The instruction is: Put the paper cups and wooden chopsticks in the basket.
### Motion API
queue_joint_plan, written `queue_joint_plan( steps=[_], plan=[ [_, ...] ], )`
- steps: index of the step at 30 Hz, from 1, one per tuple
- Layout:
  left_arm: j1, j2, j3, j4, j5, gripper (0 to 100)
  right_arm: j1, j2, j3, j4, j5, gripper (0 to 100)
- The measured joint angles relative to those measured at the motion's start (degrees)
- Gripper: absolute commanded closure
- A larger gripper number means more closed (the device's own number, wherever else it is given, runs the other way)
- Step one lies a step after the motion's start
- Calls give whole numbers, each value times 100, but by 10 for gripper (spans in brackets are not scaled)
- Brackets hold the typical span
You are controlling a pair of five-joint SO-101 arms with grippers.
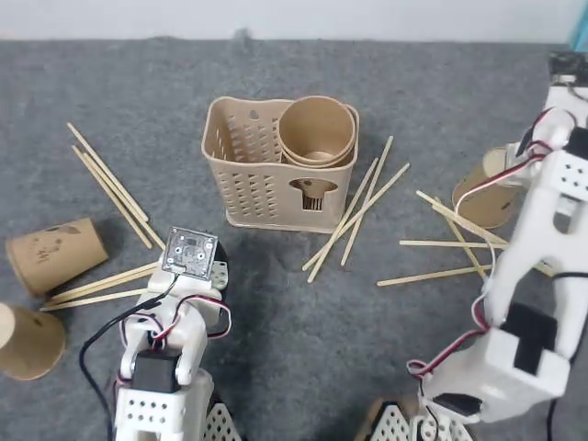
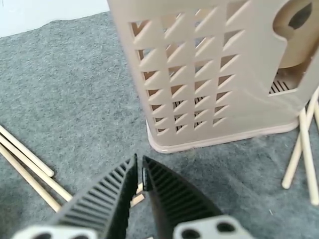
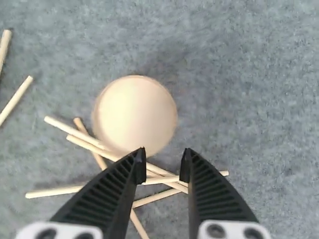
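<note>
The beige slotted basket [image 1: 266,179] stands mid-table with paper cups [image 1: 317,129] nested inside. My left gripper [image 2: 139,164] hovers just before the basket's wall [image 2: 199,74], its fingers shut and empty. My right gripper [image 3: 162,155] is open above the round end of a paper cup [image 3: 134,114] standing upside down beside crossed chopsticks [image 3: 79,133]. That cup [image 1: 482,193] stands at the right beside the right arm [image 1: 551,193]. Two more cups [image 1: 55,254] [image 1: 28,342] lie at the left.
Loose chopsticks lie in groups on the grey mat: right of the basket [image 1: 358,211], far right [image 1: 450,243], back left [image 1: 110,188] and left front [image 1: 101,285]. The mat's back edge meets a pale wall.
</note>
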Motion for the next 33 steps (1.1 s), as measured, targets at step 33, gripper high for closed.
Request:
queue_joint_plan(
  steps=[33],
  plan=[
    [-9, 0, 0, 0, 0, 985, 3059, 2286, -2022, -9, 580, 870]
  ],
)
